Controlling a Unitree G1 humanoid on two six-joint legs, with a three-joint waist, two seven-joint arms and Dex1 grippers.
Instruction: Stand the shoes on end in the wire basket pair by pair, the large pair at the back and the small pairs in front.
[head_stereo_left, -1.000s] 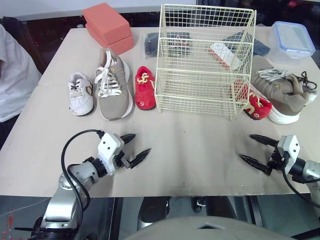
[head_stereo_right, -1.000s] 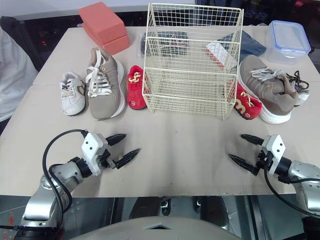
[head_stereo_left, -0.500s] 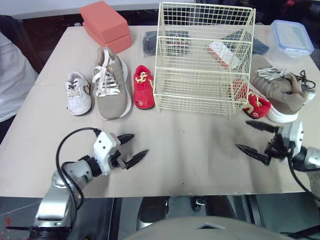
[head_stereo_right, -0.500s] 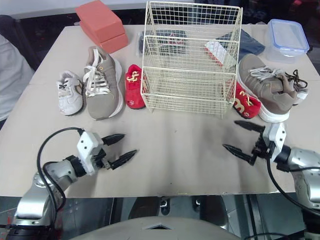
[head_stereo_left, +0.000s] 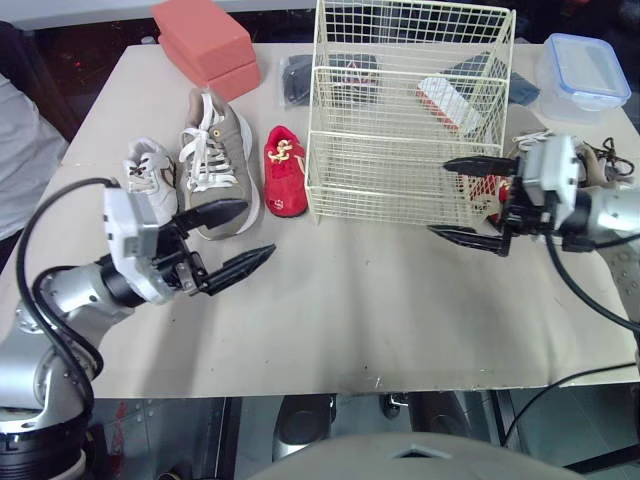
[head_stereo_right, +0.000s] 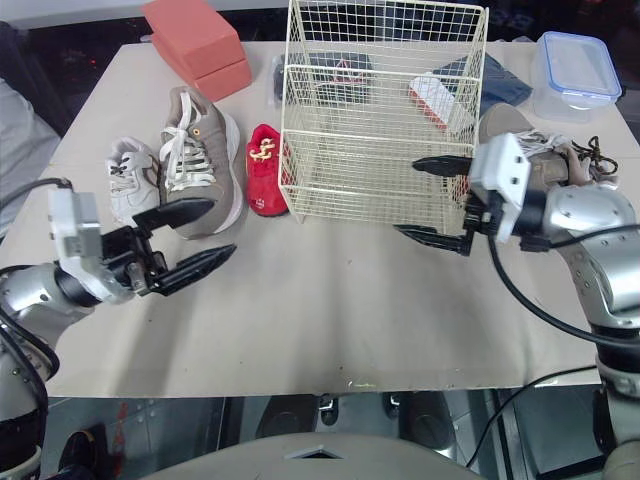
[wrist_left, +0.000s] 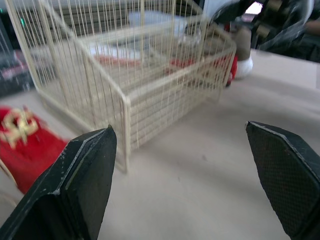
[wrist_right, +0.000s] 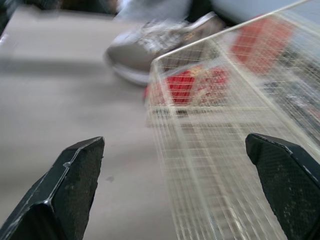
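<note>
Shoes (head_stereo_left: 218, 170) and wire basket (head_stereo_left: 405, 130) on beige tabletop (head_stereo_left: 350, 300)

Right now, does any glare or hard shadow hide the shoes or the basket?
Left eye view: the light is even and the table is matte, with no glare; the shoes and basket throw only faint, soft shadows. Left wrist view: a small bright patch beyond the basket, covering neither basket nor shoes.

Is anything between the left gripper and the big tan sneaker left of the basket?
Nothing visible does. The open left gripper is near the toe of the tan sneaker; the white shoe and red shoe lie either side of it.
</note>
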